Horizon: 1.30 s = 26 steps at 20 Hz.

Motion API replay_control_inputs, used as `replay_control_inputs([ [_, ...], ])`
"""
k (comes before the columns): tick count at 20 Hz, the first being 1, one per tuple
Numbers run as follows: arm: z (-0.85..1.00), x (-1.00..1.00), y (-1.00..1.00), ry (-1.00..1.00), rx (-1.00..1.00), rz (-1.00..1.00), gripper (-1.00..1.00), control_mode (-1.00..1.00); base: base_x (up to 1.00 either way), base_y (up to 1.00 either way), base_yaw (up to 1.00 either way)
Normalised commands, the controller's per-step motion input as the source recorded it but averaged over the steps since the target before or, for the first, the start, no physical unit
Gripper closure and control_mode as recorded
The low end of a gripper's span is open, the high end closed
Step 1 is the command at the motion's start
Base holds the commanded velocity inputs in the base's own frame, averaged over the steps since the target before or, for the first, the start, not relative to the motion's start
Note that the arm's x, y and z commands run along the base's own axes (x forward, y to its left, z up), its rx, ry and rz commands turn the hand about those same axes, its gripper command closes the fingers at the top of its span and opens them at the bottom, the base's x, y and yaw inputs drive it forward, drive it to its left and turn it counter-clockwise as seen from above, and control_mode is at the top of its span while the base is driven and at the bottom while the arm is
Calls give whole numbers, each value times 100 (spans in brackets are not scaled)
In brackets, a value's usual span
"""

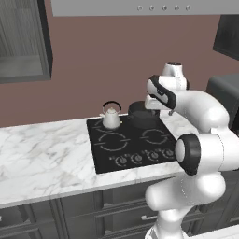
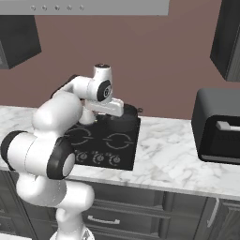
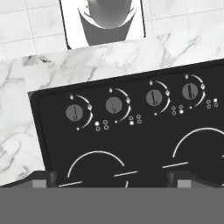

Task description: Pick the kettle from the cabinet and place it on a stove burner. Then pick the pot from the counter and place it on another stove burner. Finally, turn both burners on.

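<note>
The pale kettle (image 1: 111, 117) stands on the back-left stove burner of the black cooktop (image 1: 103, 161). The dark pot (image 1: 140, 115) sits on the back-right burner, partly hidden behind my arm, and shows as a dark rim (image 2: 130, 114). My gripper (image 3: 112, 177) hangs open over the cooktop with nothing between its fingertips (image 3: 51, 176). In the hand view it faces two front burner rings (image 3: 96, 164) and the row of several round knobs (image 3: 113, 105). The counter (image 1: 42, 158) runs to both sides. The cabinet (image 1: 23, 65) hangs at the upper left.
A black boxy appliance (image 2: 218, 126) stands on the counter to the right of the cooktop. A grey range hood (image 1: 140, 7) hangs above. Dark drawers (image 1: 116, 210) sit under the counter. Another dark wall cabinet (image 2: 227, 37) is at the upper right.
</note>
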Motion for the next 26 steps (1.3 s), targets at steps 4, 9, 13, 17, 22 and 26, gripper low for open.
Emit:
replay_control_inputs([
  [4, 0, -1, 17, -3, -1, 34, -100, -100, 0, 0, 0],
  [9, 1, -21, 25, -5, -5, 12, -100, -100, 0, 0, 0],
  [13, 2, -43, 15, 0, -3, -21, -100, -100, 0, 0, 0],
  [17, 0, -50, 13, 0, 0, -33, -100, -100, 0, 0, 0],
  [22, 0, -43, 16, 0, 0, -37, -100, -100, 0, 0, 0],
  [26, 0, -35, 17, 0, 0, -38, -100, -100, 0, 0, 0],
])
